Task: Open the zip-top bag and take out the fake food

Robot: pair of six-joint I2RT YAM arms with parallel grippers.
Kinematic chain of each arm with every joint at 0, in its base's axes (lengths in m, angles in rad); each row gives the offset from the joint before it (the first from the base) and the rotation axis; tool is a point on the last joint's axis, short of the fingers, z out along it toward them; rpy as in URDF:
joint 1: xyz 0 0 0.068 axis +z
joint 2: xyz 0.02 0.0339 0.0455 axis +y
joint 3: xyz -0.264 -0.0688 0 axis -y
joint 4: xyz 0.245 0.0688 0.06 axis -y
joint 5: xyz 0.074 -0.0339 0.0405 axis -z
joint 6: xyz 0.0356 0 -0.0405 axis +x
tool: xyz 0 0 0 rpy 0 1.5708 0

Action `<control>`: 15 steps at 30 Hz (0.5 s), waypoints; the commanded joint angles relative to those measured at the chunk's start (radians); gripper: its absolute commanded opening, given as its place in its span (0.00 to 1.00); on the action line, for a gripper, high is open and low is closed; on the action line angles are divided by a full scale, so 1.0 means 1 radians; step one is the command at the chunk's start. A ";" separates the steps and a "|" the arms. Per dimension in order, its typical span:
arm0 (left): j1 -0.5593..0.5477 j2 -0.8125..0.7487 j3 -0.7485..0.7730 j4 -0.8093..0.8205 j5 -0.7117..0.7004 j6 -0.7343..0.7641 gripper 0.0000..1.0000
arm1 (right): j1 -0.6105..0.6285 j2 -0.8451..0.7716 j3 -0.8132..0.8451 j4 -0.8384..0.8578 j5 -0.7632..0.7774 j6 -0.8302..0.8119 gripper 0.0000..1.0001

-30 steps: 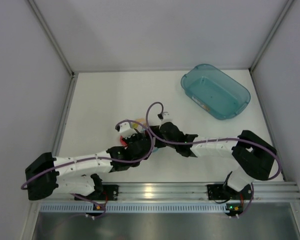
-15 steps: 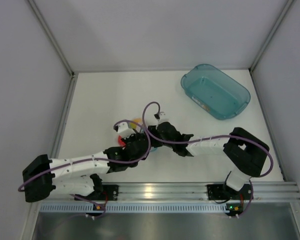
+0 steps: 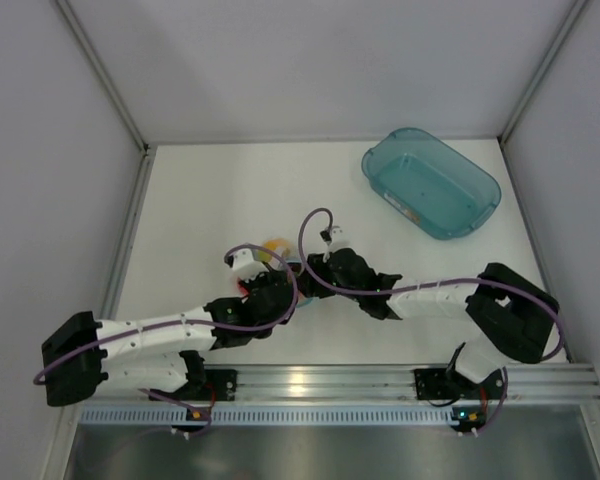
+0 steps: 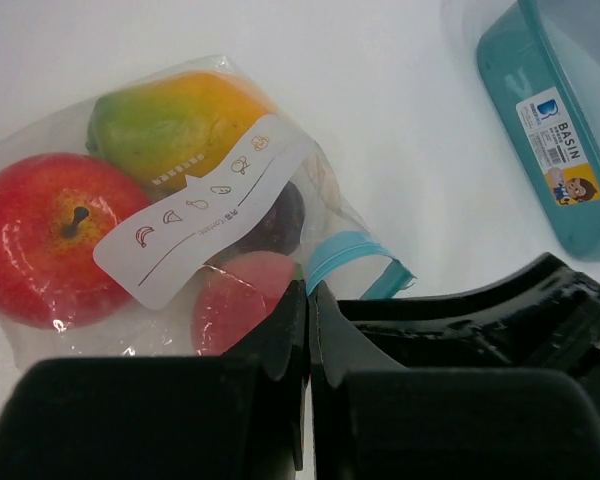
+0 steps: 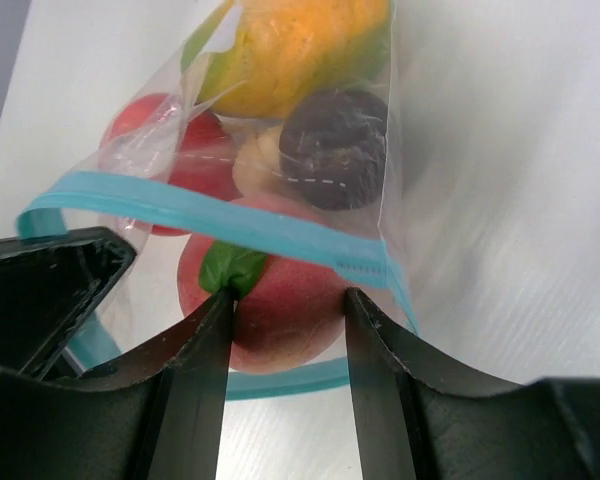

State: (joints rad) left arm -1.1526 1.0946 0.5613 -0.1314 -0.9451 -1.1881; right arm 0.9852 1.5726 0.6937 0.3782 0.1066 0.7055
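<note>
— Plastic, clear and crinkly: where does the zip-top bag (image 4: 195, 200) lie?

— On the white surface (image 3: 210, 200), a little left of the middle and toward the near edge, between the two wrists. The teal tub (image 3: 372, 168) sits well apart at the far right.

— What does the top view give of the fake food (image 3: 273, 247)?

— Only a yellow-orange dab and a bit of red; the arms cover the rest. The left wrist view shows a mango (image 4: 170, 120) and a red ball (image 4: 50, 240) inside the bag, under a white label (image 4: 155, 255) printed with small fruit outlines. It also shows a sticker (image 4: 560, 150) reading BASIN on the tub's wall.

— And the right wrist view?

— It shows the mouth, which no other view does. The teal zip strip (image 5: 230, 225) is parted into two lips, with the pinkish peach (image 5: 280, 320) sitting between them and a dark red piece (image 5: 335, 145) deeper in.

— The fingers?

— The left fingers (image 4: 280, 340) are pressed together at the bag's edge beside the strip, and seem to pinch the plastic. The right fingers (image 5: 375, 400) reach into the mouth, closed against both sides of the peach.
</note>
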 commanded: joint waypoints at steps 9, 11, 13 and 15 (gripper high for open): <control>-0.001 0.050 0.018 0.036 -0.060 -0.022 0.00 | -0.008 -0.204 -0.031 -0.088 0.015 -0.087 0.18; 0.002 0.059 0.031 0.027 -0.060 -0.022 0.00 | -0.010 -0.226 -0.030 -0.123 0.012 -0.095 0.18; 0.007 0.060 0.038 0.016 -0.061 -0.027 0.00 | -0.008 -0.256 -0.023 -0.177 0.004 -0.100 0.18; 0.010 0.059 0.040 0.016 -0.064 -0.024 0.00 | -0.008 -0.292 -0.019 -0.208 0.005 -0.118 0.18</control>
State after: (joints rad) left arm -1.1500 1.1545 0.5610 -0.1303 -0.9775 -1.2022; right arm 0.9852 1.3556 0.6670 0.2188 0.1158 0.6254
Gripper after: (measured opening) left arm 0.021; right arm 0.451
